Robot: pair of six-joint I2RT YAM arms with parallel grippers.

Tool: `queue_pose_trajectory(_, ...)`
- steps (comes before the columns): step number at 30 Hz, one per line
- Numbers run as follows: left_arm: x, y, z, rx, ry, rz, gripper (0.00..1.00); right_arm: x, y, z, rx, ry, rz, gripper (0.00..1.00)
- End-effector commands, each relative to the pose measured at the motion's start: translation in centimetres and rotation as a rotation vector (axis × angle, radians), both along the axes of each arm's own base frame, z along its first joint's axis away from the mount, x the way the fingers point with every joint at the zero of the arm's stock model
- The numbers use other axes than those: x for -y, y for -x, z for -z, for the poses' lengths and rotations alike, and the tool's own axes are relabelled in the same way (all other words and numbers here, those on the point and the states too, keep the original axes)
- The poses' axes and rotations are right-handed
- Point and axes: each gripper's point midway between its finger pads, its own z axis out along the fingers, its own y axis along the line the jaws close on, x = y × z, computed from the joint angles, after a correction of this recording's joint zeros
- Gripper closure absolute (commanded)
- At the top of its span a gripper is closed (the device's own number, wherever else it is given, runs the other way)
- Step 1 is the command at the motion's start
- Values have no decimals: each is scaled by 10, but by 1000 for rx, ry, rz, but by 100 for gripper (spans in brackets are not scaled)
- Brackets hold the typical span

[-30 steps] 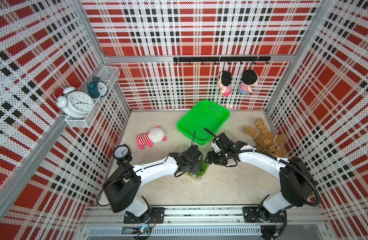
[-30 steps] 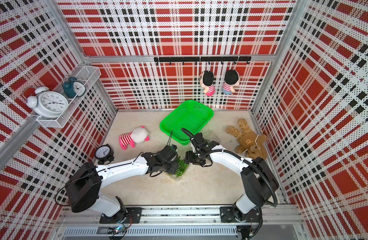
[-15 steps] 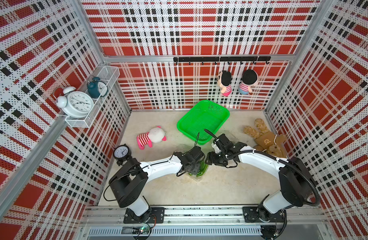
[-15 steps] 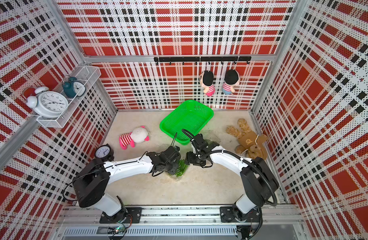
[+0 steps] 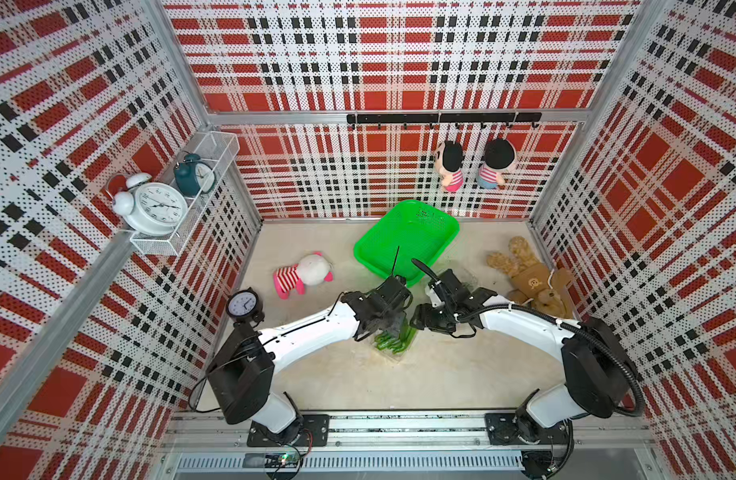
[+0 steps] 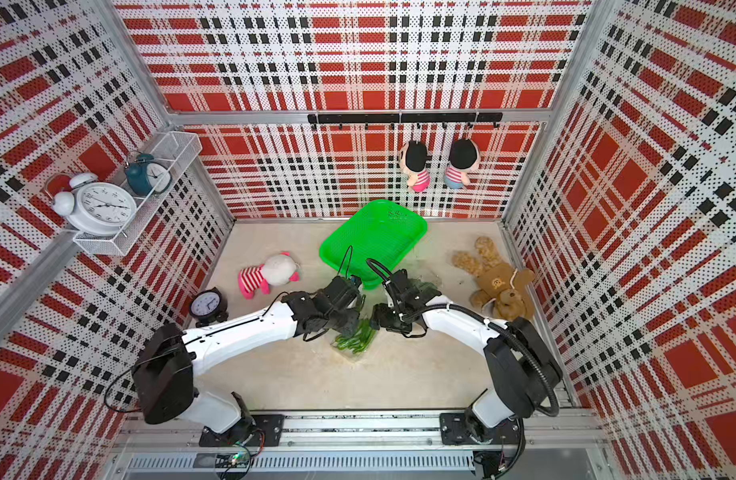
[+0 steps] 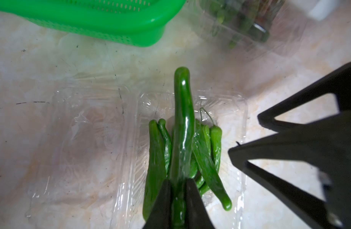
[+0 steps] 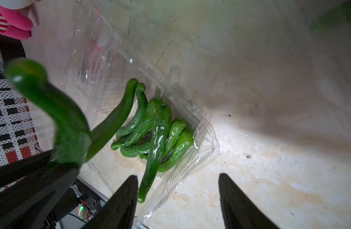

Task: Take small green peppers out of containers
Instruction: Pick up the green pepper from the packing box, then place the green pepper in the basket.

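Left pincer [image 7: 178, 200] pinches one shiny pepper [image 7: 182, 123] by its end; it may slip into the box [image 7: 226, 99] below. Right pincer [image 8: 177, 176]: wide.

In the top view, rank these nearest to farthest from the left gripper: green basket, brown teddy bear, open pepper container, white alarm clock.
1. The open pepper container: beneath the left gripper and its pepper.
2. The green basket: just behind.
3. The brown teddy bear: off to the right.
4. The white alarm clock: high up, far left.
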Motion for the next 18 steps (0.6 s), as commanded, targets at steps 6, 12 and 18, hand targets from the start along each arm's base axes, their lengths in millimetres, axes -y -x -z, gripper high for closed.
queue_pose_trajectory(6,-17,-31,-84,38,230,-59,98,-5,-5,-18,64,-50,3,31)
queue_pose_trajectory(12,-16,-73,-131,93,371,-58,98,-9,-7,-19,66,-62,-2,31)
queue_pose_trajectory(18,7,-126,-151,160,478,-29,98,-11,-8,-20,67,-62,-13,31)
